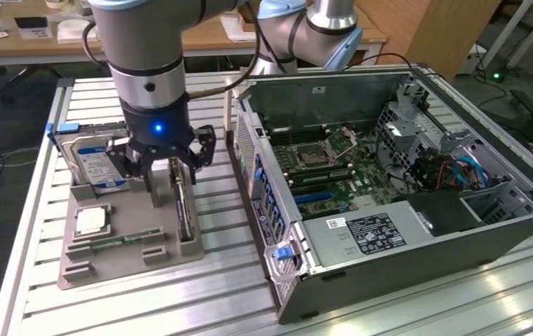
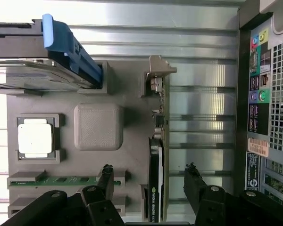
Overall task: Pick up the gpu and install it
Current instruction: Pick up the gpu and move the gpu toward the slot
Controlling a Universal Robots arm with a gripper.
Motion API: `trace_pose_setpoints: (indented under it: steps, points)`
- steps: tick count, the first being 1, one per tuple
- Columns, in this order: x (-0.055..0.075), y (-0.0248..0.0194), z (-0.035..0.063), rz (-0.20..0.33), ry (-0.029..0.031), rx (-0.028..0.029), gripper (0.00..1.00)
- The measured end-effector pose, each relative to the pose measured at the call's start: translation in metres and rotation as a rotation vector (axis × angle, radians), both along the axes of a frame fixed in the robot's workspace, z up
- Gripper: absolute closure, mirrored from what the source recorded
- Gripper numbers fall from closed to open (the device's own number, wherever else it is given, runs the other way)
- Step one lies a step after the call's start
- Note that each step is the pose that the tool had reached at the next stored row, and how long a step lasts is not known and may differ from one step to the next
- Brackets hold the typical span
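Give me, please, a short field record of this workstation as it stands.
claw: open, over the gpu, jaws to either side of it, not gripping
gpu: standing on edge in the grey holder tray
tray also holds: hard drive, processor, memory stick
computer case: side open, at the exterior view's right of the tray

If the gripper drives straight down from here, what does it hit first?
Likely the gpu, standing on edge under the gripper, between its open jaws; depth unclear.
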State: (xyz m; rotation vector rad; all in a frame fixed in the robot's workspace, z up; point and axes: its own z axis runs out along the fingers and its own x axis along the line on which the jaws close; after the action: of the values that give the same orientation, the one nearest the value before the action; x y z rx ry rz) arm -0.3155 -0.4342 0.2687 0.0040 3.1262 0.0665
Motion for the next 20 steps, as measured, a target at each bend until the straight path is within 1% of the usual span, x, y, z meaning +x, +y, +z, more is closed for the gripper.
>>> trace_pose_setpoints:
  steps: [9,15,20]
  points:
    - [0.001,0.0000,-0.0163,0.002,0.0000,-0.0003,0.29]
    - [0.002,-0.0010,-0.0260,0.002,0.0000,-0.0004,0.29]
    - [0.006,-0.0032,-0.0296,0.002,0.0001,-0.0005,0.29]
